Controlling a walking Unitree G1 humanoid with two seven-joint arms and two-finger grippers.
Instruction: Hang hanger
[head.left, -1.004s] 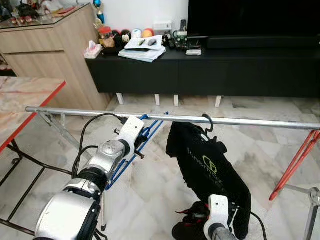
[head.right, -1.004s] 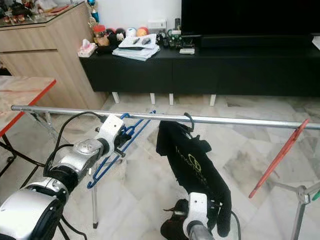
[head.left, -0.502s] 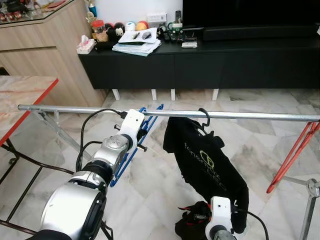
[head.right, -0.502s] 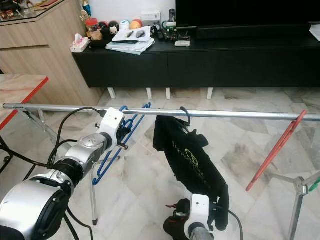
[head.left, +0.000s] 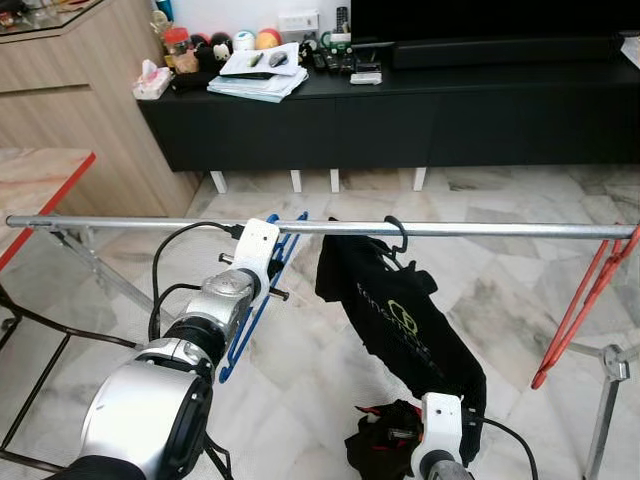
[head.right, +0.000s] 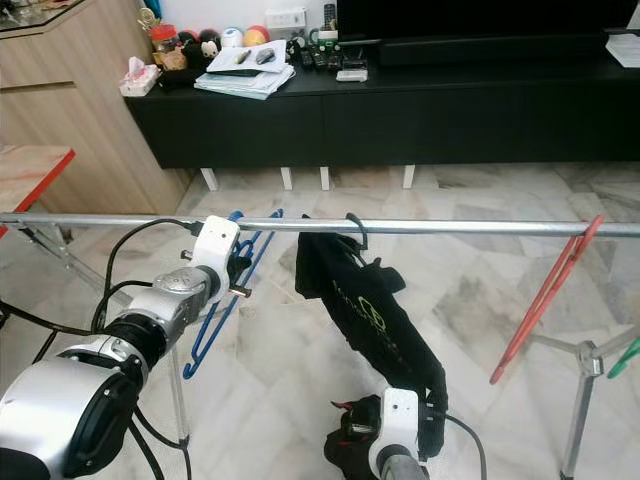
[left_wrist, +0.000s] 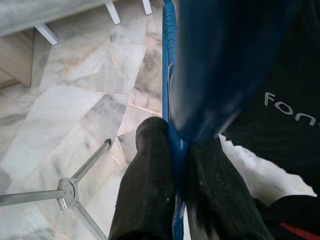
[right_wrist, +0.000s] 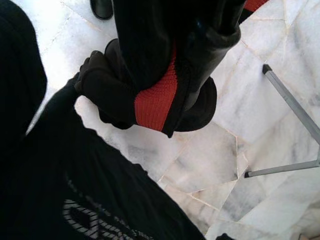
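Observation:
A blue hanger hangs slanted beside the metal rail, with its top at rail height. My left gripper is shut on it just below the rail; in the left wrist view both black fingers pinch the blue hanger. A black printed T-shirt hangs from a black hanger hook to the right of it. Low down, my right gripper holds a black and red garment that dangles above the floor.
A long black TV cabinet stands behind the rail and a wooden cabinet at the back left. A red-edged marble table is at the left. A red hanger and a rack leg are at the right.
The whole view has shifted with the camera. My left gripper keeps the blue hanger at the rail; its top now reaches just over the rail. The right gripper still holds its garment.

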